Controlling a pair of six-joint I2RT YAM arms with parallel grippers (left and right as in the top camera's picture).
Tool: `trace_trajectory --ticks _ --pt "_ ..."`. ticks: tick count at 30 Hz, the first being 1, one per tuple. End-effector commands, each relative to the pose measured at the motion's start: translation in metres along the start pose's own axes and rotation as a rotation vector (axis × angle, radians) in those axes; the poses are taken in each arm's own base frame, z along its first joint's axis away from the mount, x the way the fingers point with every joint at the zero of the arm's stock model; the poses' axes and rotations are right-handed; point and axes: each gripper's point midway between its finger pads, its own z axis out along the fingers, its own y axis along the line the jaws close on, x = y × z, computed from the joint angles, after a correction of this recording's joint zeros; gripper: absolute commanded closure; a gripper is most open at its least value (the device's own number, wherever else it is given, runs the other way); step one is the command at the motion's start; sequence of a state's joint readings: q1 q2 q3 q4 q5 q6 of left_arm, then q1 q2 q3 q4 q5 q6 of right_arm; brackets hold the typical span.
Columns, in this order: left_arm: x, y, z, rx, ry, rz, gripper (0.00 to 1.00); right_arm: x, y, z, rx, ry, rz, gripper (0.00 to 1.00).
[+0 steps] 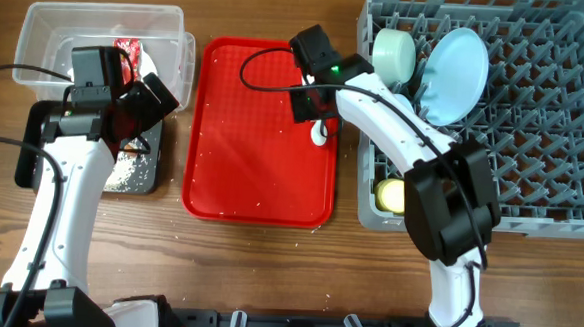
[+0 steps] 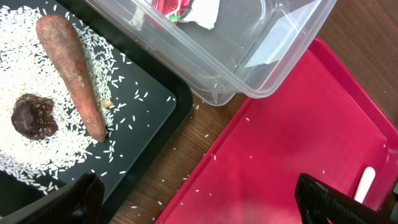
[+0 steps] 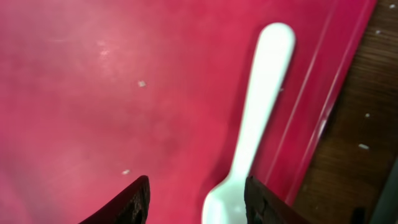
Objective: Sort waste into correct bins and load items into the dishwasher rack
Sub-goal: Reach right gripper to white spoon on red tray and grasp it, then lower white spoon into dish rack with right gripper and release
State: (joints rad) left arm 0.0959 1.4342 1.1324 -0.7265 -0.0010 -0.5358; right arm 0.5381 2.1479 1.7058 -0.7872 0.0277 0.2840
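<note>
The white spoon lies on the red tray near its right edge; it also shows in the overhead view. My right gripper is open low over the tray, the spoon's bowl between its fingers. My left gripper is open and empty above the gap between black tray and red tray. The black tray holds rice, the brown stick scrap and the brown lump. The clear tub holds the red-and-white wrapper. The grey rack holds the plate, a bowl and the yellow cup.
A few rice grains lie scattered on the red tray and on the wooden table between the trays. The rack stands close to the red tray's right edge. My right arm reaches across the rack's left side.
</note>
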Motion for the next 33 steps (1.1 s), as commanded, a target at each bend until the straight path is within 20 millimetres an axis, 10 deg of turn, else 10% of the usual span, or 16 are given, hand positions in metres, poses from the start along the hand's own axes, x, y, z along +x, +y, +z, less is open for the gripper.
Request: trace_trajectory --ticks 1,15,25,30,33 --pt "-0.003 -0.007 -0.007 0.024 -0.014 0.011 0.0 -0.01 -0.027 0.012 0.155 -0.051 0.006 0.51" --pt "-0.003 -0.007 -0.007 0.024 -0.014 0.01 0.0 0.015 -0.031 0.065 0.11 0.065 -0.029 0.64" --pt "-0.003 -0.007 -0.007 0.024 -0.014 0.011 0.01 0.026 -0.023 0.066 0.055 0.114 -0.076 0.96" --pt "-0.003 -0.007 -0.007 0.024 -0.014 0.011 0.0 0.006 -0.018 0.031 0.032 0.043 -0.072 0.96" --pt "-0.003 -0.007 -0.007 0.024 -0.014 0.011 0.0 -0.022 -0.007 -0.027 -0.022 -0.066 -0.056 0.96"
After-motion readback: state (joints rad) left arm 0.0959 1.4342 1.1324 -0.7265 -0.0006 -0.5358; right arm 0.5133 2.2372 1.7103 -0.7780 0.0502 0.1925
